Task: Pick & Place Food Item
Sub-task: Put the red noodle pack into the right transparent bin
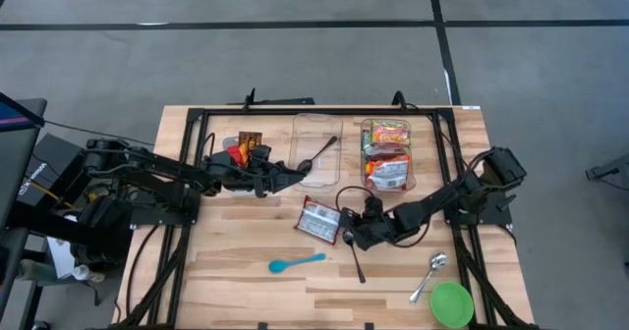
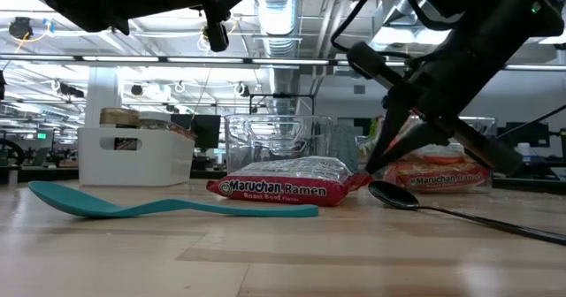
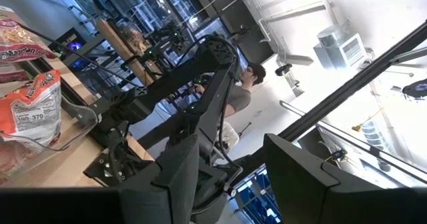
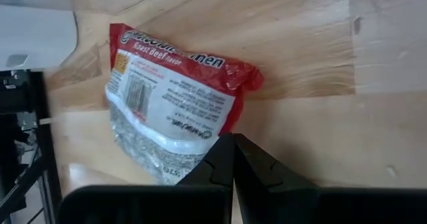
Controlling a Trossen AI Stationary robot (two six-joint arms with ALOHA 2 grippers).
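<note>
Right gripper [image 1: 347,237], fingers pressed together and empty, hovers at the ramen packet [image 1: 318,219] lying mid-bench, so it looks like the approach — next, spread and pinch that packet's edge.

Both arms are matte black, built of boxy jointed links — the left arm [image 1: 147,178] carries loose black cables along its length, and a cable loop arches over the right arm [image 1: 447,197] close behind its gripper. The right gripper [image 4: 232,159] ends in two angular black fingers with bevelled tips. The left gripper [image 3: 230,174] has broad, flat, dark fingers — possibly plastic.
</note>
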